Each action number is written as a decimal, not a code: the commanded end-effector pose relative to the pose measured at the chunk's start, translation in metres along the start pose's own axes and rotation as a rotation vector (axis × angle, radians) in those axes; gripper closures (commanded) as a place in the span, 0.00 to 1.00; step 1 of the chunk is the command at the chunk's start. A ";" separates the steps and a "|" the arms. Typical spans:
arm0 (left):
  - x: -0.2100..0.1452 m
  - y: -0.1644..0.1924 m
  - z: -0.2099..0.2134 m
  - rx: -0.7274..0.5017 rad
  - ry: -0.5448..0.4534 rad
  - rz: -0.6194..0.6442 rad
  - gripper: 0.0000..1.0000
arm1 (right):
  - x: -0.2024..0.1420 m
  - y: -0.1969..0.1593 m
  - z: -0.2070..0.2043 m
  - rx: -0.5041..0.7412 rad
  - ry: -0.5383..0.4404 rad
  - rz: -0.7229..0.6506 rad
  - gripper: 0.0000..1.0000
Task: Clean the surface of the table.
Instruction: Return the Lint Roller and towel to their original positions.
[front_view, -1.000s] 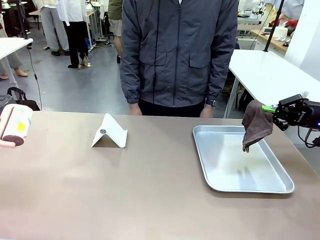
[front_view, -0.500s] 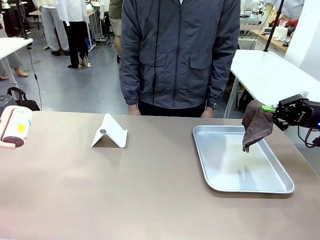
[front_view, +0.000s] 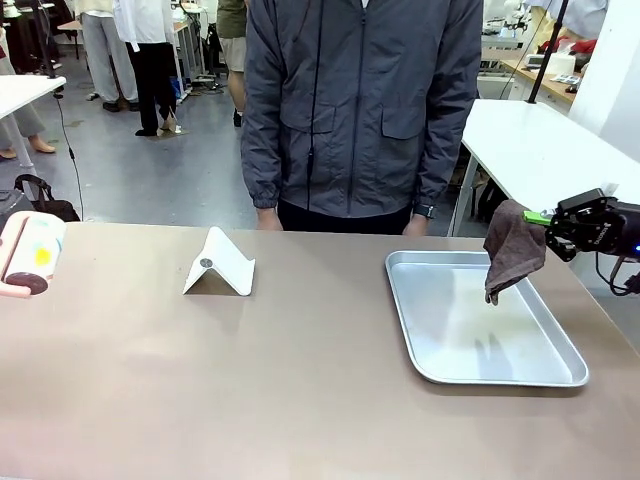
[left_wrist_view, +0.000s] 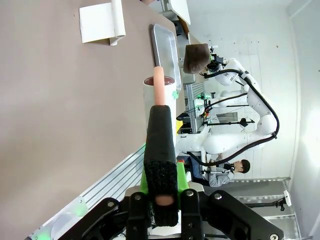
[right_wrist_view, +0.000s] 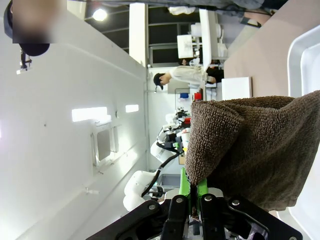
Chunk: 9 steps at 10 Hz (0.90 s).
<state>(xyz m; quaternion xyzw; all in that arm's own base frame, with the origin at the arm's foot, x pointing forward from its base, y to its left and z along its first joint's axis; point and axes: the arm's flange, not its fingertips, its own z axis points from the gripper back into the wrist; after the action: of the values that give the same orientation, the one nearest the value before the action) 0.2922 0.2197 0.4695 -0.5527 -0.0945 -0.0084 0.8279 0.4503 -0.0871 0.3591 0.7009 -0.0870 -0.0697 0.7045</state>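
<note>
**benchrat:** so where's the right pincer sitting relative to the tabletop?

**tofu_mike:** it's hanging off at the 3 o'clock end, up in the air. It's pinching a brown cloth by its top edge, and the cloth is dangling toward 7 o'clock over the far right rim of the metal tray. So the tabletop is lying below it, stretching off toward 8 o'clock. The cloth isn't touching the brown surface.

**benchrat:** and the left one?

**tofu_mike:** the left pincer is clamping the pink handle of a lint roller, and the roller is sitting at the tabletop's 9 o'clock edge. Honestly can't tell if it's touching. A white stand is sitting around 11 o'clock, and a person is standing at 12.
</note>
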 end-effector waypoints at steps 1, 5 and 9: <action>-0.001 -0.004 0.001 0.002 -0.002 -0.008 0.78 | 0.002 0.004 -0.002 0.018 0.001 0.010 0.95; -0.001 -0.004 0.001 0.002 -0.002 -0.008 0.78 | 0.000 0.000 0.000 0.000 0.000 0.000 0.95; 0.029 -0.059 -0.052 0.117 -0.010 0.048 0.78 | -0.002 0.034 -0.070 -0.044 0.015 0.069 0.95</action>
<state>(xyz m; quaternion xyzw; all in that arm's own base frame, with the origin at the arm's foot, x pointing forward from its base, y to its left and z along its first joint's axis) 0.3155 0.1868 0.4949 -0.5176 -0.0910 0.0171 0.8506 0.4559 -0.0490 0.3845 0.6900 -0.1037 -0.0440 0.7150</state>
